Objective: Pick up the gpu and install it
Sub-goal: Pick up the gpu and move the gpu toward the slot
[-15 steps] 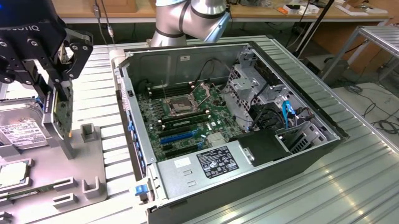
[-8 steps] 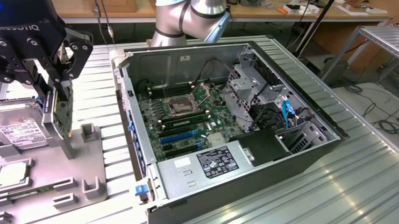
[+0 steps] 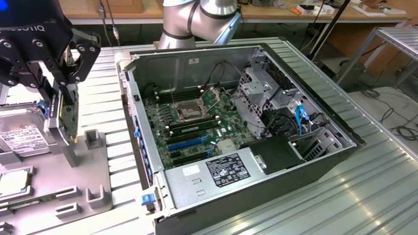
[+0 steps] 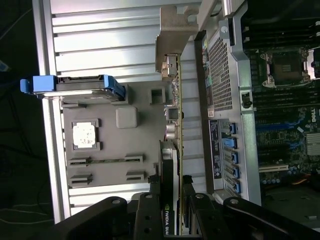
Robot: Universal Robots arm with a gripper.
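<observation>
A black gripper [image 3: 58, 95] with the letters "OTIQ" readable on its body is closed on the gpu [image 3: 62, 125], its fingers [image 3: 47, 90] pressed against both flat faces of the card near the upper edge. The gpu is a thin card standing on edge, with a dark green board and a pale silver metal bracket along one end. It is at the gray tray [image 3: 85, 196] on the exterior view's left, and whether it has left the tray cannot be told. In the wrist view the gpu [image 4: 173, 115] is seen edge-on, running away from the gripper [image 4: 171, 192], and a black label between the fingers reads "NVIDIA QUA", the rest cut off. The tray also carries a hard drive [image 3: 19, 134] with a white label and blue handles, a square processor chip [image 4: 84, 135] and a slim memory stick [image 4: 105, 160]. Just beside the tray on the ribbed metal bench [image 3: 365, 196] lies an open computer case [image 3: 313, 161], its green motherboard [image 3: 196, 117] and blue slots exposed, with a black-and-white power supply label [image 3: 225, 170] too small to read.
</observation>
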